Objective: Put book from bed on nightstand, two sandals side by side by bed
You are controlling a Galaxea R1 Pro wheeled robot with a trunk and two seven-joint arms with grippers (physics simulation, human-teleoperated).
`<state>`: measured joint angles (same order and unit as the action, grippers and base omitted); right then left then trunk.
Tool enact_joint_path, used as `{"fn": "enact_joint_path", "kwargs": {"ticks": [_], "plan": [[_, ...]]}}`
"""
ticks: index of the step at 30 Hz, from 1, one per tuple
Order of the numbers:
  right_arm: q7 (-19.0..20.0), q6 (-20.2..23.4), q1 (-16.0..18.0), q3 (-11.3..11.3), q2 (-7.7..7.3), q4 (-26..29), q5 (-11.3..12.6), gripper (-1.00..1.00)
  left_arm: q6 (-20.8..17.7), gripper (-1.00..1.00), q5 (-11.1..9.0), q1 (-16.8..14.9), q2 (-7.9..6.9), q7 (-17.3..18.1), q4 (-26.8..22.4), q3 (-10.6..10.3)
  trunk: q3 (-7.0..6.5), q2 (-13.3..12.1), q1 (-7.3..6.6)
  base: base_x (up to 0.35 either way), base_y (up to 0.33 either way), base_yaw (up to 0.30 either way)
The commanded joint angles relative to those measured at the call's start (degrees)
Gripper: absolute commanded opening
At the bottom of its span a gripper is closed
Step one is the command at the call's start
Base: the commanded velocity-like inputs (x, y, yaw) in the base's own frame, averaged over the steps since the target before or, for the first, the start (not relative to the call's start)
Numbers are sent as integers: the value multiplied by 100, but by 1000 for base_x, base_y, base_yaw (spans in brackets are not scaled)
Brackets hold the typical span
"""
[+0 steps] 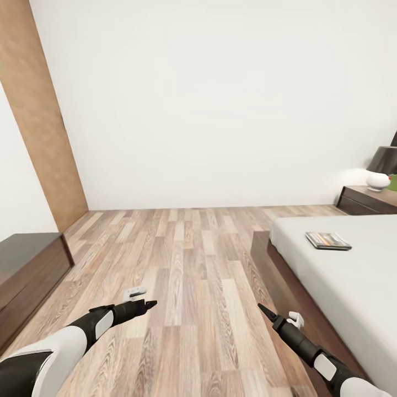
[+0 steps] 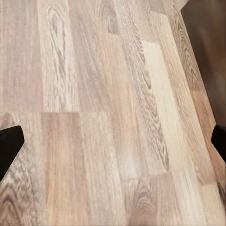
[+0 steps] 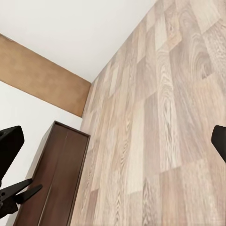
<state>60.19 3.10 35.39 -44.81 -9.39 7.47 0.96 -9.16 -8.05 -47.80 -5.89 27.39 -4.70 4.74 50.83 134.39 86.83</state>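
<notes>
Both fingers (image 2: 10, 146) (image 3: 10, 150) look spread, empty; book (image 1: 328, 240) on bed (image 1: 353, 275).

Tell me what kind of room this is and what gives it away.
Most likely a bedroom: a bed with a grey mattress and dark wooden frame at the right, a nightstand beyond it carrying a lamp, and a book on the mattress. Wood-plank floor, white walls.

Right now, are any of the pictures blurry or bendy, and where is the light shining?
Head view: the wall is washed pale, a glow sits by the lamp, and the door frame leans like wide-lens bending. The book looks soft. Left wrist view: floor grain is smeared. Right wrist view: even light, sideboard has no glare.
</notes>
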Motion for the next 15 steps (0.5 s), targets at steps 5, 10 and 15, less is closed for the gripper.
{"fn": "enact_joint_path", "kwargs": {"ticks": [5, 10, 15], "plan": [[19, 33, 3, -10, -1, 0, 10, 100, -60, 100, -27, -1, 0, 21, -5, 44, 6, 2, 1, 187, 104, 0], [19, 33, 3, -10, -1, -1, 10, 100, -60, 100, -29, -1, 0, 21, -5, 44, 6, 2, 1, 187, 104, 0], [19, 33, 3, -10, -1, -2, 10, 100, -60, 100, -27, -1, 0, 21, -5, 44, 6, 2, 1, 187, 105, 0]]}}
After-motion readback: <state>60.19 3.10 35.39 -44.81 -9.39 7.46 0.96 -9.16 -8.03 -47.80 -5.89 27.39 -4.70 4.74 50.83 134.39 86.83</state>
